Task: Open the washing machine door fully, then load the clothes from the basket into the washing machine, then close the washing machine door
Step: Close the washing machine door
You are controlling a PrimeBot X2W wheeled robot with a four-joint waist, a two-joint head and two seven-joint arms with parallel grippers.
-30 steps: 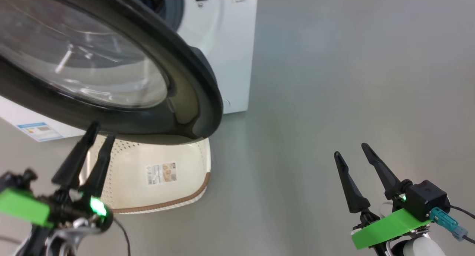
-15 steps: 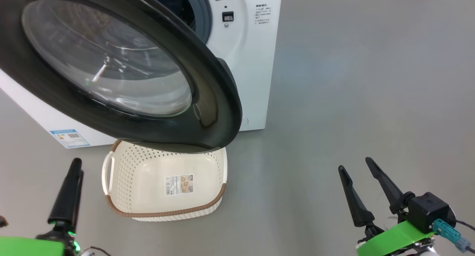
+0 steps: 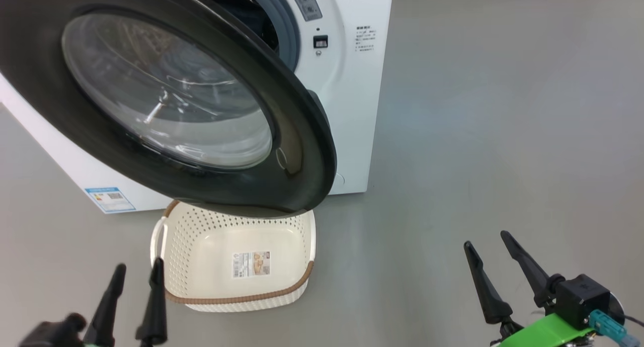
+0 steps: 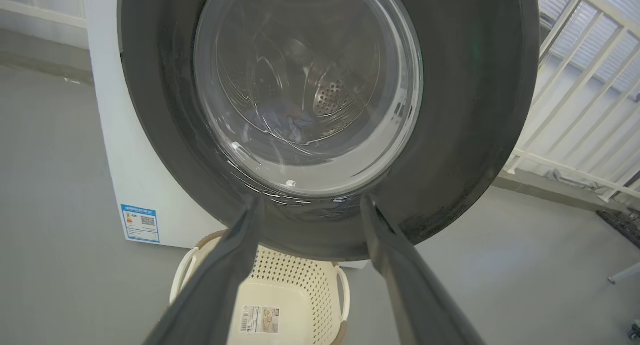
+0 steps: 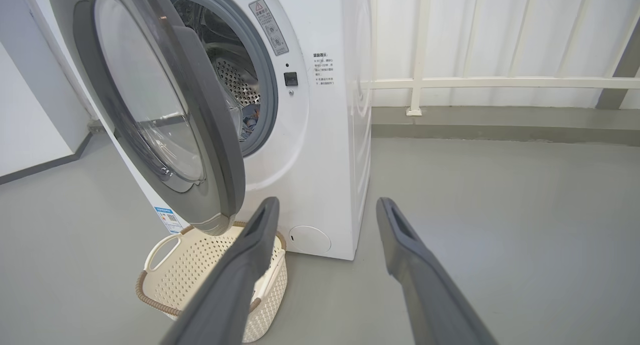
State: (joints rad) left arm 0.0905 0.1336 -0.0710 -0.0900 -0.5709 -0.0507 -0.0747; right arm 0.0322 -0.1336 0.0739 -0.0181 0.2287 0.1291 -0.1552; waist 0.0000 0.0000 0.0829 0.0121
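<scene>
Cream plastic shows bare across the basket [image 3: 201,231] just ahead of the left gripper [image 3: 139,264]. Its fingers now stand apart, holding nothing. The right gripper [image 3: 486,239] hangs well off to the side, its fingers likewise spread and empty. Beyond both, the door [image 3: 302,151] hangs half open above the basket's far end. The clothes [image 5: 248,120] lie inside the washing machine [image 3: 352,110]. Loading looks finished, so swinging the door shut seems to be what remains.

Glossy black washing machine door [image 3: 302,151]; white washing machine [image 3: 352,110]; cream perforated basket [image 3: 201,266], brown rim.
</scene>
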